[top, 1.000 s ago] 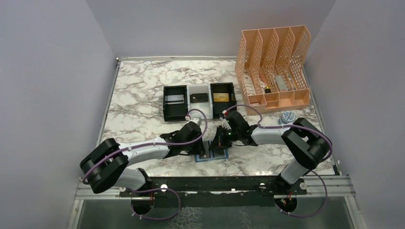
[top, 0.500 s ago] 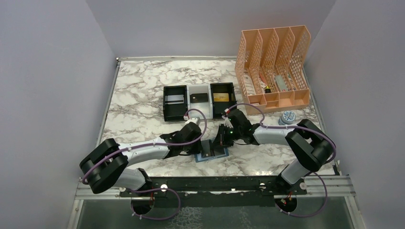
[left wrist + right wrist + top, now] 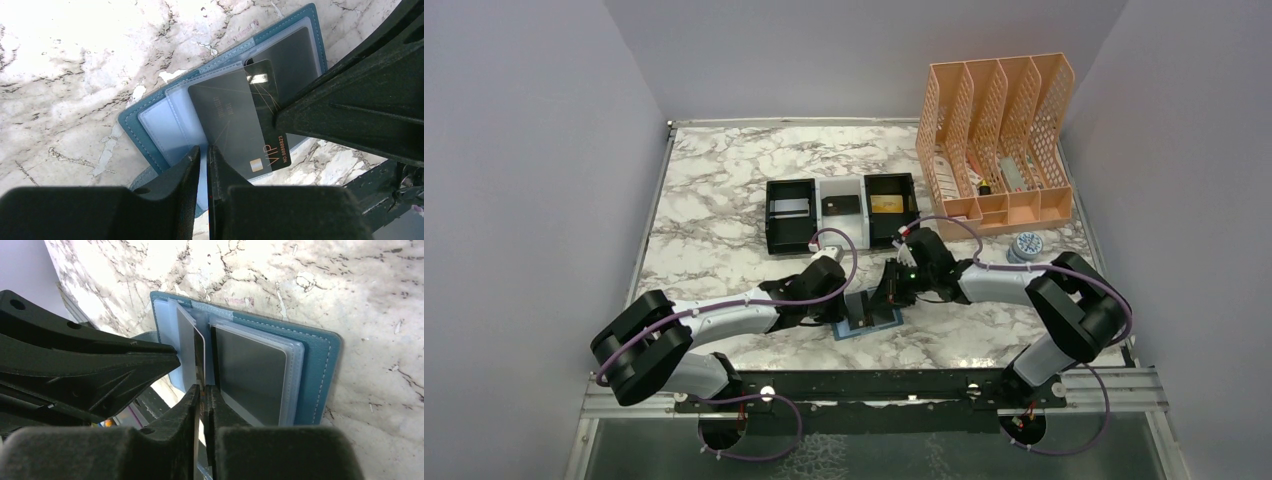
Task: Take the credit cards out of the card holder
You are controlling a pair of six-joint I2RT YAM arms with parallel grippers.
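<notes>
The blue card holder (image 3: 871, 322) lies open on the marble near the front edge. My left gripper (image 3: 204, 152) is shut on one of its light-blue inner sleeves (image 3: 165, 125). A dark credit card (image 3: 235, 125) marked VIP sticks partly out of a pocket. My right gripper (image 3: 205, 390) is shut on that card's edge (image 3: 199, 352). A grey card (image 3: 250, 375) sits in the clear sleeve of the other panel of the card holder (image 3: 320, 355). In the top view the two grippers meet over the wallet, left gripper (image 3: 844, 305) and right gripper (image 3: 887, 298).
Behind the wallet stands a black-and-white three-compartment tray (image 3: 790, 241) with a silver card (image 3: 790, 207), a black card (image 3: 839, 205) and a gold card (image 3: 886, 204). A peach mesh file organiser (image 3: 999, 140) fills the back right, with a small round object (image 3: 1027, 243) in front of it.
My right gripper has drawn back a little to the right with the dark card, which has slid further out of the wallet. The left jaws have narrowed on the sleeve.
</notes>
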